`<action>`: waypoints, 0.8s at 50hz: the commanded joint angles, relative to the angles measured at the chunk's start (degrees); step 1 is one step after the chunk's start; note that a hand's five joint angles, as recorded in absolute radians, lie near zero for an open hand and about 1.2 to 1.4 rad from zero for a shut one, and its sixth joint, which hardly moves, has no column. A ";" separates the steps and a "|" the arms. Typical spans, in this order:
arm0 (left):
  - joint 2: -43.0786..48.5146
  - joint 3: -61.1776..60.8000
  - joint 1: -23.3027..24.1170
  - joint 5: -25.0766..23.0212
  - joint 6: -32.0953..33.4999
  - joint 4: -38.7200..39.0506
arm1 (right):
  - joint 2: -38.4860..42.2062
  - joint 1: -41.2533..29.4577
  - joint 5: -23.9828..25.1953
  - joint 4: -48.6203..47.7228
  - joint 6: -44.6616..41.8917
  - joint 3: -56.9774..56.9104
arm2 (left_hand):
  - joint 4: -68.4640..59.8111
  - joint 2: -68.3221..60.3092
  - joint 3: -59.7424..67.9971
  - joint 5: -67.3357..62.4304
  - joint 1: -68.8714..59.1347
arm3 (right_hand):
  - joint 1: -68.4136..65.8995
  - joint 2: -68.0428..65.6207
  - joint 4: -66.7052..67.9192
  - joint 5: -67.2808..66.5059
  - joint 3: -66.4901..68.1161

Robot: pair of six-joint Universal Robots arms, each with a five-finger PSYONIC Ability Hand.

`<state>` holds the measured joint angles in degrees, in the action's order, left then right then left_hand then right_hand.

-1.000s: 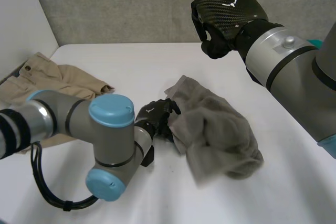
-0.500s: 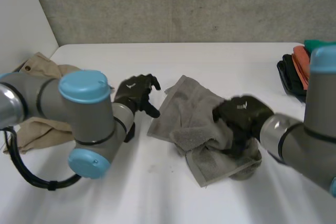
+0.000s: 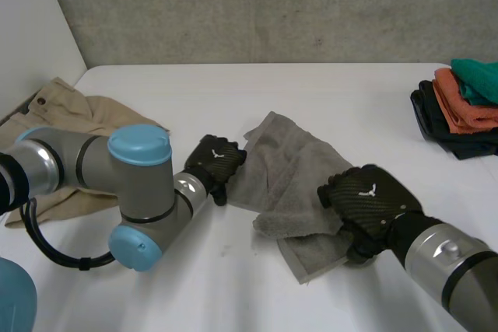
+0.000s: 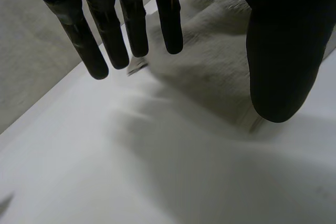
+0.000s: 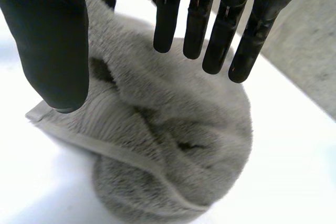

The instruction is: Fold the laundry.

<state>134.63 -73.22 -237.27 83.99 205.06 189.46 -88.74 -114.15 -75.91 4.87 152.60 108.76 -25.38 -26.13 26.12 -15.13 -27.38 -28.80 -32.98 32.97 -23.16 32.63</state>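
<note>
The grey towel (image 3: 284, 165) lay crumpled in the middle of the white table (image 3: 233, 285). Its near right part was bunched into a rounded lump, with a hemmed edge turned up beside it. The left hand (image 3: 215, 162) sat at the towel's left edge, its fingers (image 4: 134, 30) straight and parted from the thumb, gripping nothing. Whether the tips touched the cloth was hard to tell from the wrist view. That placing probably served to reach or pin the left edge. The right hand (image 3: 366, 201) hovered palm down over the bunched near right part. Its fingers (image 5: 195, 22) were straight and spread wide above the lump, with no cloth between them and the thumb, seemingly poised to take hold and spread it out. The towel was not yet flat, so folding had hardly begun. Khaki trousers (image 3: 78, 114) waited at the far left, and a stack of folded clothes (image 3: 459, 106) sat at the far right.
</note>
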 commanded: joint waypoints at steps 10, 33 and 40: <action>3.80 5.01 1.46 -2.78 -0.27 -0.15 | -3.02 1.56 1.90 12.18 -6.88 1.45 | -5.52 -4.78 4.78 -5.77 -3.52 | -10.05 -5.87 5.87 -5.69 6.21; 10.03 13.63 2.25 -3.31 -0.18 -0.24 | 8.31 0.51 3.92 -1.35 -6.44 3.56 | -47.20 -46.46 46.47 -47.46 -45.21 | -8.20 -4.02 4.03 -3.84 4.37; 11.18 14.24 2.25 -3.14 -0.27 -0.15 | 12.89 0.51 3.48 -9.96 -6.52 3.47 | -54.62 -53.87 53.88 -54.87 -52.62 | -8.87 -4.69 4.70 -4.51 5.03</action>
<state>145.11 -59.35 -235.01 80.69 204.87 189.26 -79.08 -113.60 -72.15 1.11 146.17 112.27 -68.39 -68.17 67.55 -55.85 -64.56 -28.80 -33.13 33.17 -23.25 33.13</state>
